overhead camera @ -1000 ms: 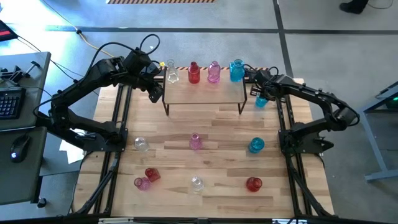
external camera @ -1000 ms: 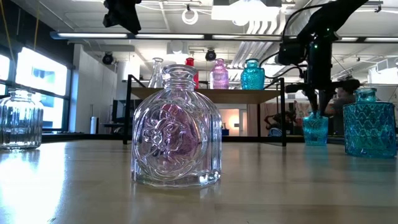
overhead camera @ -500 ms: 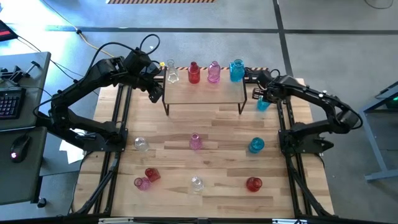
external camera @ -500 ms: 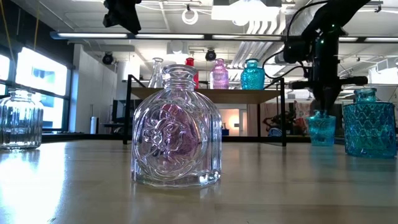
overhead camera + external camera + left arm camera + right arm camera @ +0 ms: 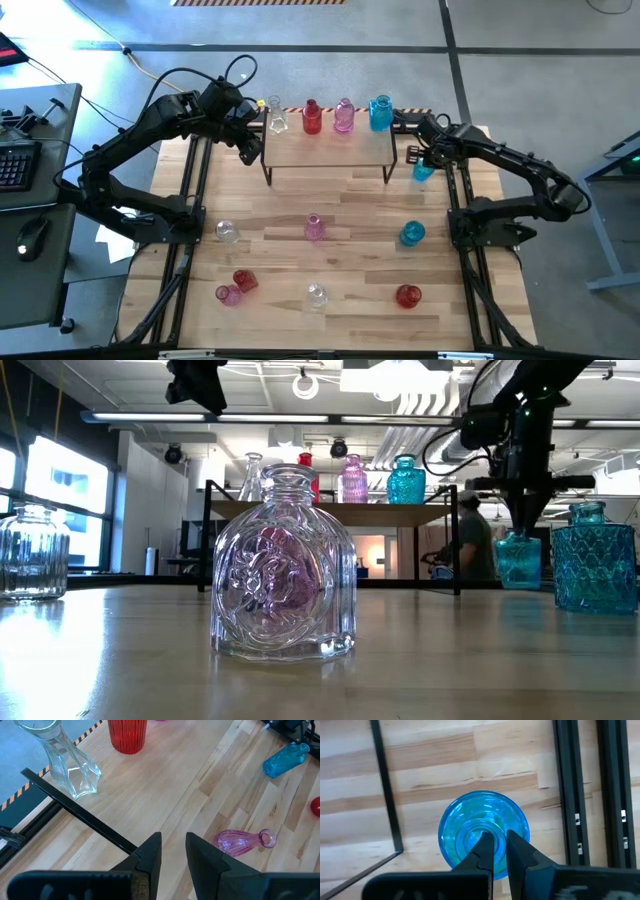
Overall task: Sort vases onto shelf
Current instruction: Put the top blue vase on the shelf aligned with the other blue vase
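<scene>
Right gripper [image 5: 495, 845] is pinching the rim of a blue vase [image 5: 485, 832] held just off the table beside the shelf [image 5: 330, 148] (right end); left gripper [image 5: 172, 852] is hovering narrowly parted, holding nothing, at the shelf's left end.

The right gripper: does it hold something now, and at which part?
The right gripper is shut on the blue vase, its fingers pinching the neck rim from above. The vase hangs just off the table beside the shelf.

My matt black fingers [image 5: 495, 851] pinch glossy blue glass vase [image 5: 484, 831]; the tabletop [image 5: 470, 765] is smooth pale wood.
</scene>
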Robot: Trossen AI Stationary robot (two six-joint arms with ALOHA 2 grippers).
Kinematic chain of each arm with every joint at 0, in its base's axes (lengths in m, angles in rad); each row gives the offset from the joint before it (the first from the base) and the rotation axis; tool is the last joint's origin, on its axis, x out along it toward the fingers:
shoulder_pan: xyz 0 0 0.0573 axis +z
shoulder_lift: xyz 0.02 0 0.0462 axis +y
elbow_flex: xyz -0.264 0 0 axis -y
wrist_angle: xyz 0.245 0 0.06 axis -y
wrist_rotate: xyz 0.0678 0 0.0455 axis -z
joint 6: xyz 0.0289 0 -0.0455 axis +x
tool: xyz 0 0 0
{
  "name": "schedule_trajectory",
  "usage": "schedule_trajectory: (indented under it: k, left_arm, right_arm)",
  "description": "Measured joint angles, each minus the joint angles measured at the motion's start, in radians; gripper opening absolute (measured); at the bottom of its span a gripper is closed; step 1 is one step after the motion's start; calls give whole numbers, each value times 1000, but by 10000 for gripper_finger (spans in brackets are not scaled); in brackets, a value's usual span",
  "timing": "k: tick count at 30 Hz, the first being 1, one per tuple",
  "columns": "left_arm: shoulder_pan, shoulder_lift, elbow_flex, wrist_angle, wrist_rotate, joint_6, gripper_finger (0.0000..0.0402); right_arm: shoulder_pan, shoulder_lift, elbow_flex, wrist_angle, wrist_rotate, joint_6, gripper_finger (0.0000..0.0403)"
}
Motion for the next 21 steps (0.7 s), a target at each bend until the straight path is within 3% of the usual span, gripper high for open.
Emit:
schedule_trajectory:
  k: [14,21]
  left_arm:
    - [0,0,0,0,0,-28,81]
    - [0,0,0,0,0,-29,81]
  right_arm:
    - [24,-141,12,-45,-28,-21,0]
    - [45,-153,175,-172,10,-55,0]
